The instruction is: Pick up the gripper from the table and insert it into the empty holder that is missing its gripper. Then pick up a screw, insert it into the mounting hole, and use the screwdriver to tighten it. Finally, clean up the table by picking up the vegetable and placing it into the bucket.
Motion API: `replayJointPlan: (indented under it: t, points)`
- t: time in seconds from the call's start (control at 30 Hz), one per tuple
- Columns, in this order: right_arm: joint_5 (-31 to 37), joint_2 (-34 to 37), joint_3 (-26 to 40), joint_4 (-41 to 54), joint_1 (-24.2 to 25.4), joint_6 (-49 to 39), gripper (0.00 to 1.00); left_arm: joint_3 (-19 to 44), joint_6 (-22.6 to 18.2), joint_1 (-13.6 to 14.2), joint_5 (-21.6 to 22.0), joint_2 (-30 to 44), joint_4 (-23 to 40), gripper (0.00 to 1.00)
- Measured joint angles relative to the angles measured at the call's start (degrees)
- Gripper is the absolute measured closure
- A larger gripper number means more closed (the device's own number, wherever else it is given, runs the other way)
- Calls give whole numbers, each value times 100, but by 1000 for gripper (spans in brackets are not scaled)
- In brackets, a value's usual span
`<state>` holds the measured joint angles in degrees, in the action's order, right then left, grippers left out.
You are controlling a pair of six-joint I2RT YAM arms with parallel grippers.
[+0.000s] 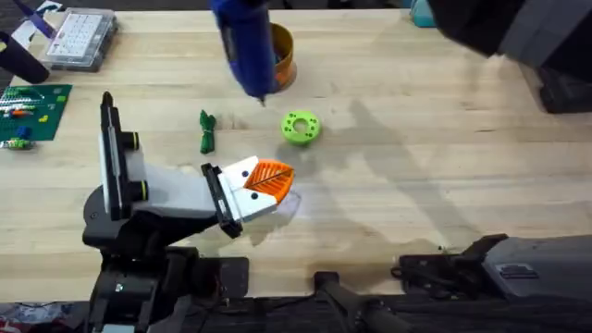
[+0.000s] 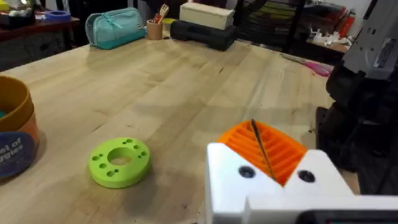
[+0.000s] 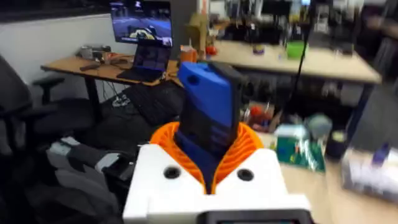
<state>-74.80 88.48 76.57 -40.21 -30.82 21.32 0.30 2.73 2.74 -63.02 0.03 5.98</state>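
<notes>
Screwdriver: we see the screwdriver [image 1: 246, 44] aloft at about 12 o'clock over the table [image 1: 444, 176], tilted, its thin metal tip pointing down between the bucket [image 1: 281, 54] and the lime green ring [image 1: 301, 128].
Right gripper: in its wrist view the right gripper [image 3: 210, 163] is clamped on the blue body, orange pads pressed to both sides.
Screwdriver handling: we judge it stiff, smooth-sided and fairly light. A grip around mid-body suits it, since a hold near one end would let it pivot between the pads.
Left gripper: the left gripper [image 1: 269, 179] rests low near the table's centre with its pads [image 2: 264, 148] pressed together, nothing between them that we can make out.
Vegetable: the vegetable [image 1: 206, 130] lies flat at roughly 10 o'clock from the left gripper, well apart from the bucket at 12 o'clock of the gripper.
Vegetable handling: we expect it to be very light, possibly soft, slender enough to roll. We would pinch it across the middle of the stalk, fingers straddling it.
Bucket: upright, mouth open, partly hidden behind the screwdriver.
</notes>
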Motion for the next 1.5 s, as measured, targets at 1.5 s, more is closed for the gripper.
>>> replayJointPlan:
  t: [1.5]
  points:
    - [8024, 53, -492, 8828, 1374, -7583, 975, 0, -36, 0, 2, 0, 2, 991]
